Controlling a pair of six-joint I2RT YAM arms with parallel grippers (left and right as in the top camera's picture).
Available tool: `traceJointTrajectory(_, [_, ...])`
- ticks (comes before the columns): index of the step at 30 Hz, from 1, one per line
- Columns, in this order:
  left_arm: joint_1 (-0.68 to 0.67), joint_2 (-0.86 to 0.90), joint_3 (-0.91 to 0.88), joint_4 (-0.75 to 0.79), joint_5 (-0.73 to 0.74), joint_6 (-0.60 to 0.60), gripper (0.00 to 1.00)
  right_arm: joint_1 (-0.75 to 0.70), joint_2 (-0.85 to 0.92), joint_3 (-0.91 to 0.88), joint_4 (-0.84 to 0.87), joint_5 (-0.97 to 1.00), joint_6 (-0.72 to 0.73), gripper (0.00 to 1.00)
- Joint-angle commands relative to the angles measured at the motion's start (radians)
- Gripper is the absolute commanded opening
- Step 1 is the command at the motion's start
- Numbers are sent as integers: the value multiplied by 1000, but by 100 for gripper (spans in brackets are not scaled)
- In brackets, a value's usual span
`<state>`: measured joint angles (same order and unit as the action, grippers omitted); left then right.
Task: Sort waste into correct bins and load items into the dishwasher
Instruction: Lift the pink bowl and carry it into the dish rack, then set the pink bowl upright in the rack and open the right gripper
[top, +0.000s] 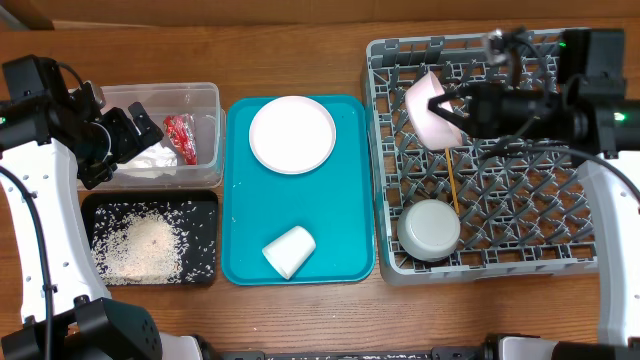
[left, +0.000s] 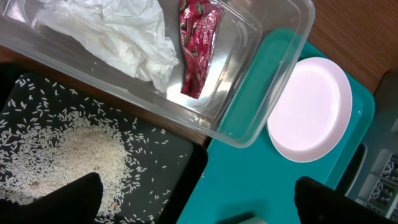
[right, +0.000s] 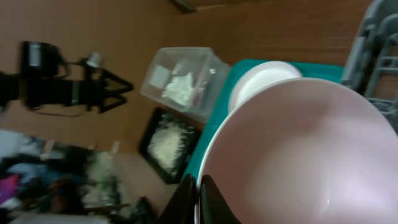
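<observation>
My right gripper (top: 455, 108) (right: 198, 200) is shut on the rim of the pinkish bowl (top: 430, 108) (right: 298, 155), held tilted over the grey dish rack (top: 520, 205). A grey-white bowl (top: 429, 230) and a chopstick (top: 453, 182) sit in the rack. My left gripper (top: 135, 130) (left: 199, 200) hangs open and empty over the clear tub (top: 208, 100) (left: 249, 127), which holds the red wrapper (top: 181, 135) (left: 198, 46) and white tissue (top: 150, 160) (left: 118, 37). Rice (top: 140, 248) (left: 68, 155) lies in the black tray (top: 205, 205). The pink plate (top: 292, 134) (left: 310, 109) and the cream cup (top: 289, 251) rest on the teal tray.
The teal serving tray (top: 345, 220) lies between the bins and the rack. The rack's upright pegs are below the held bowl. Bare wooden table shows along the front and back edges.
</observation>
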<state>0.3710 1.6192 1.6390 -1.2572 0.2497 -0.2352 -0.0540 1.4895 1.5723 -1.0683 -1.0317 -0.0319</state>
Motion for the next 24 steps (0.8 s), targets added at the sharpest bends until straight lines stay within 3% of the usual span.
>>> traceJointTrajectory(1, [-5,-16,14,2,-3,11,100,-71,26,-117,76,-399,-82,4])
traceJointTrajectory(3, [-5,-16,14,2,-3,11,100,-89,36,-199,178,-523,-81,4])
traceJointTrajectory(10, [-5,-16,14,2,-3,11,100,-94,116,-356,334,-537,-74,4])
traceJointTrajectory(24, [-5,-16,14,2,-3,11,100,-91,266,-389,350,-537,-161,4])
